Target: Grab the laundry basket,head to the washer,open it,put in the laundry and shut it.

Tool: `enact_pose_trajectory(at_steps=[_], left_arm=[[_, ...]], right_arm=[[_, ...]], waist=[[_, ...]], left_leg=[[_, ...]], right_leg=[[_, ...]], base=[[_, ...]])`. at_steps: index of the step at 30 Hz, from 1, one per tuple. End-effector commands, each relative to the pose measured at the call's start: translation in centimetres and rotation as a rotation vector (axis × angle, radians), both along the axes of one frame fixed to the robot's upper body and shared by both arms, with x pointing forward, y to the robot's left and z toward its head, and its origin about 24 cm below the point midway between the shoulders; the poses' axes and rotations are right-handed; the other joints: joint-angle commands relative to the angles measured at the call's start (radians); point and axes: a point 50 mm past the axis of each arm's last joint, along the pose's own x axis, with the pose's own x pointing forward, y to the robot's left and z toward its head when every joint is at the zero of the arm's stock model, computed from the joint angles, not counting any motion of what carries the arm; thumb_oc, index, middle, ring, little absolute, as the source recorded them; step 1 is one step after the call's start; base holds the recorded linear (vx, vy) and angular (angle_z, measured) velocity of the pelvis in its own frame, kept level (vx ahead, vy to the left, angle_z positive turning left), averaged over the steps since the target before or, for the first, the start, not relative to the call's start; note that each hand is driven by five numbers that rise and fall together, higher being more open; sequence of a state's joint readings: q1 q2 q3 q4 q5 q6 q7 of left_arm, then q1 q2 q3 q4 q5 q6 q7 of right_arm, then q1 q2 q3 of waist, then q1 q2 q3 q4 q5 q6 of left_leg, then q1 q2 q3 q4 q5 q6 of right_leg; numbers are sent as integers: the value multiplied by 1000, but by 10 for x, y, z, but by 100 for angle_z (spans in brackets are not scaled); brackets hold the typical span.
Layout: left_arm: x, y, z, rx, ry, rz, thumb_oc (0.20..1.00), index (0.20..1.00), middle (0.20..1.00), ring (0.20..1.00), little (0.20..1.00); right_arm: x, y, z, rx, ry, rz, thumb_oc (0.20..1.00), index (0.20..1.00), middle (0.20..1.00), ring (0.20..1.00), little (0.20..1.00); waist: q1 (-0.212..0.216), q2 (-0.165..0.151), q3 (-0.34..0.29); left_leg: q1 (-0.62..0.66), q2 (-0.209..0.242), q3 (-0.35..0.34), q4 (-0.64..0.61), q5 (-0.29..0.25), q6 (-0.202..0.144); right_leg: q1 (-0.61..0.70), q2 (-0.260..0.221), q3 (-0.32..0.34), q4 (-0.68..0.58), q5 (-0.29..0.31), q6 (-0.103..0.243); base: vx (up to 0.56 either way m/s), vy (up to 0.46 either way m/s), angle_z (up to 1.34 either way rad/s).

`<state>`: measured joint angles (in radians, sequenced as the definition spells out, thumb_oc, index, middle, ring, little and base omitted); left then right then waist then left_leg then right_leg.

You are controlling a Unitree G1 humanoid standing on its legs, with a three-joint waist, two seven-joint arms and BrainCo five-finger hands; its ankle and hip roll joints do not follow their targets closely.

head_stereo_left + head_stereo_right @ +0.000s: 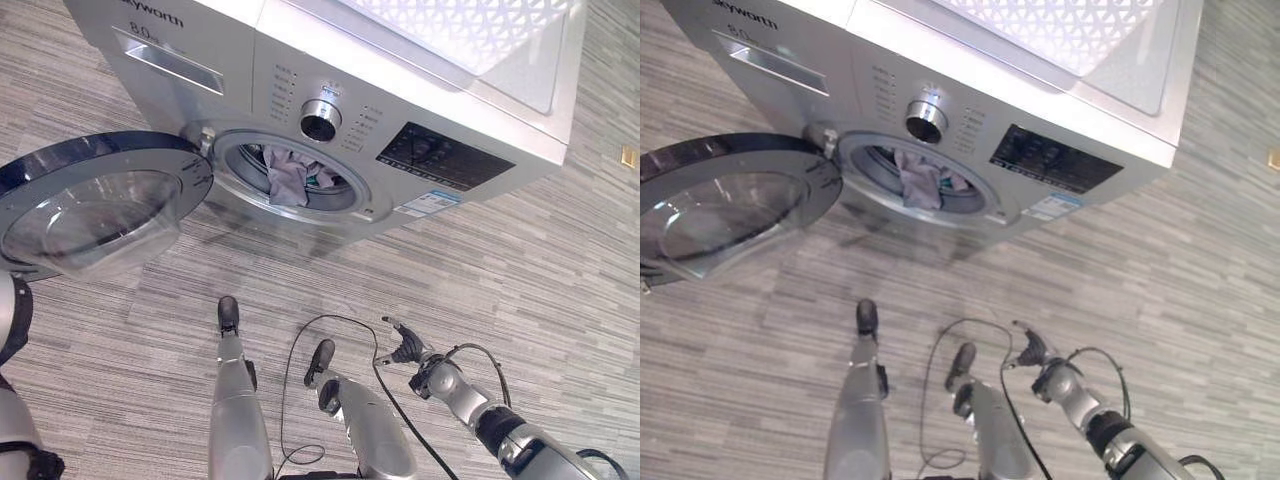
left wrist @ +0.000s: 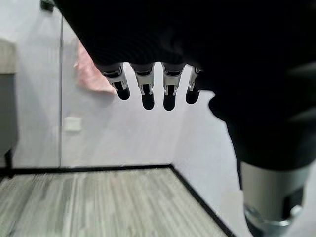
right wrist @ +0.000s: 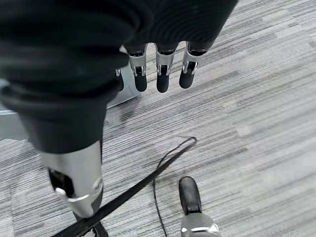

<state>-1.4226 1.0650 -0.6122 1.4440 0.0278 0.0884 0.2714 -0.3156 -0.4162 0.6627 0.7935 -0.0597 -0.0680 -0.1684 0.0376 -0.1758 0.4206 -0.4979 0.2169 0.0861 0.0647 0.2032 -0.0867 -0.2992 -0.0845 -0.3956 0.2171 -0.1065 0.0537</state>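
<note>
Left eye view shows laundry (image 1: 290, 178) inside the washer (image 1: 400, 110), its door (image 1: 95, 205) wide open. Both hands are empty with relaxed fingers: right hand (image 1: 405, 347) low, left hand (image 2: 148, 86) aside. I think the left should push the door's rim steadily until it latches.

Silver washer (image 1: 420, 80), dark-rimmed door (image 1: 100, 205), grey laundry (image 1: 290, 180), grey-striped floor (image 1: 560, 270).

Print stands on the washer (image 1: 300, 60), well beyond the fingers (image 1: 392, 325) of the right hand (image 1: 408, 347). There is a wordmark (image 1: 155, 12) at its top corner, a number on the drawer (image 1: 168, 62) and tiny legends flanking the dial (image 1: 320, 120). The dark display panel (image 1: 440, 157) carries marks, with a blue-and-white sticker (image 1: 428, 203) under it. The small print is illegible.
</note>
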Motion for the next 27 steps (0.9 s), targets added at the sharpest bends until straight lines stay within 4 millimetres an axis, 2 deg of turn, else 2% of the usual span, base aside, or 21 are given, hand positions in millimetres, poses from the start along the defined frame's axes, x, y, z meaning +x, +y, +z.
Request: enact_pose_trajectory(at_steps=[1, 7, 9, 11, 12, 16, 19, 22, 23, 26, 27], left_arm=[[-35, 29, 12, 4, 38, 121, 1000, 1000, 1000, 1000, 1000], [-30, 23, 20, 40, 16, 100, 1000, 1000, 1000, 1000, 1000], [-28, 22, 15, 54, 25, 102, 1000, 1000, 1000, 1000, 1000], [-16, 16, -4, 38, 54, 56, 1000, 1000, 1000, 1000, 1000], [-16, 16, -5, 36, 55, 56, 1000, 1000, 1000, 1000, 1000], [7, 0, -42, 16, 109, -53, 1000, 1000, 1000, 1000, 1000], [24, -20, -69, -26, 94, -174, 1000, 1000, 1000, 1000, 1000], [32, -39, -103, -74, 103, -293, 1000, 1000, 1000, 1000, 1000], [32, -52, -119, -89, 92, -385, 1000, 1000, 1000, 1000, 1000], [23, -69, -151, -158, 92, -511, 1000, 1000, 1000, 1000, 1000], [21, -69, -153, -161, 93, -509, 1000, 1000, 1000, 1000, 1000]], right_arm=[[-22, -11, -14, 27, 66, -47, 1000, 1000, 1000, 1000, 1000], [-25, -5, -12, 51, 57, -10, 1000, 1000, 1000, 1000, 1000], [-24, -3, -8, 64, 34, 10, 1000, 1000, 1000, 1000, 1000], [-25, -2, -4, 78, 11, 19, 1000, 1000, 1000, 1000, 1000], [-25, -3, -4, 77, 12, 19, 1000, 1000, 1000, 1000, 1000], [-24, -3, 1, 92, -24, 9, 1000, 1000, 1000, 1000, 1000], [-24, -6, 4, 91, -43, 0, 1000, 1000, 1000, 1000, 1000], [-25, -14, 9, 89, -67, -28, 1000, 1000, 1000, 1000, 1000], [-26, -23, 12, 78, -78, -57, 1000, 1000, 1000, 1000, 1000], [-29, -40, 14, 41, -78, -98, 1000, 1000, 1000, 1000, 1000], [-30, -40, 14, 38, -76, -96, 1000, 1000, 1000, 1000, 1000]], waist=[[-15, -50, -26], [-30, -81, -23], [-36, -94, -21], [-42, -115, -17], [-43, -113, -19], [-43, -116, -11], [-36, -94, -1], [-24, -68, 8], [-12, -54, 14], [-2, -28, 15], [-4, -27, 14]], left_leg=[[-103, 11, -25, 93, -79, -1], [-136, 18, -39, 107, -83, -3], [-144, 19, -44, 107, -84, -3], [-159, 19, -54, 111, -89, -1], [-160, 19, -54, 111, -89, -1], [-166, 12, -60, 111, -94, 3], [-161, 8, -62, 125, -101, 7], [-142, 10, -62, 140, -110, 10], [-125, 14, -61, 149, -115, 10], [-96, 23, -62, 159, -120, 8], [-94, 24, -61, 159, -121, 8]], right_leg=[[55, -59, 31, -137, 101, 90], [39, -52, 24, -142, 112, 93], [34, -49, 21, -142, 113, 94], [25, -46, 18, -143, 117, 96], [24, -46, 18, -143, 117, 96], [19, -49, 10, -128, 105, 94], [20, -53, 8, -103, 87, 86], [25, -58, 10, -71, 64, 78], [31, -56, 15, -58, 49, 71], [48, -51, 24, -47, 26, 60], [50, -50, 24, -47, 26, 60]], base=[[0, 0, 0], [3, -16, 5], [15, -6, 6], [0, 0, 0], [0, 0, 0], [0, -2, 2], [-3, -1, 1], [0, 0, 0], [-31, -16, -2], [-14, -32, -5], [1, -23, -7]])
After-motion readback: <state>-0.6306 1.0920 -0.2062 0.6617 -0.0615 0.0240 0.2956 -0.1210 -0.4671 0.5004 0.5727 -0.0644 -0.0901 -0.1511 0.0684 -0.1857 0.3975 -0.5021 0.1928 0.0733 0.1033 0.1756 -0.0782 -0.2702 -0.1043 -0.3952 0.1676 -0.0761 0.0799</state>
